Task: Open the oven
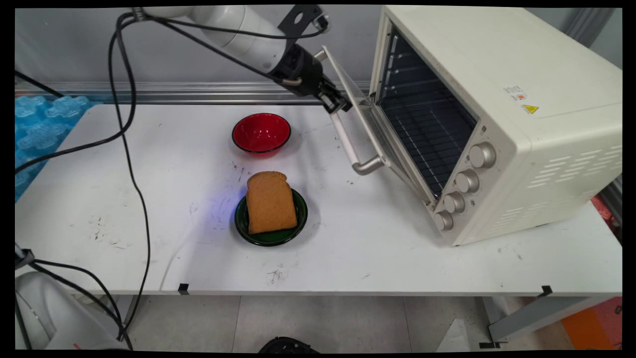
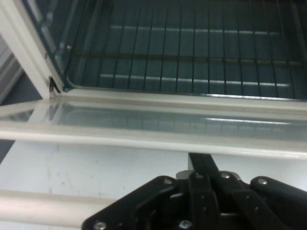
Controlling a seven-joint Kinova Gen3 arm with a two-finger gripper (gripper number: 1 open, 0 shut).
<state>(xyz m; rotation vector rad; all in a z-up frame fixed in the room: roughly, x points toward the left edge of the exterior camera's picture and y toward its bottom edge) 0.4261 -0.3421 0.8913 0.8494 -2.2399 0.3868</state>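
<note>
Currently I am logging 1 gripper resting against the half-open oven door, its handle running lengthwise just below the gripper; oven lying to the picture's right; the gripper is shut. Bread sitting on green plate; red bowl behind.

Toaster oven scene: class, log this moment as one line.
gripper: shut, at toaster oven door top edge | door: partly open | bread slice: on green plate | red bowl: empty
</note>
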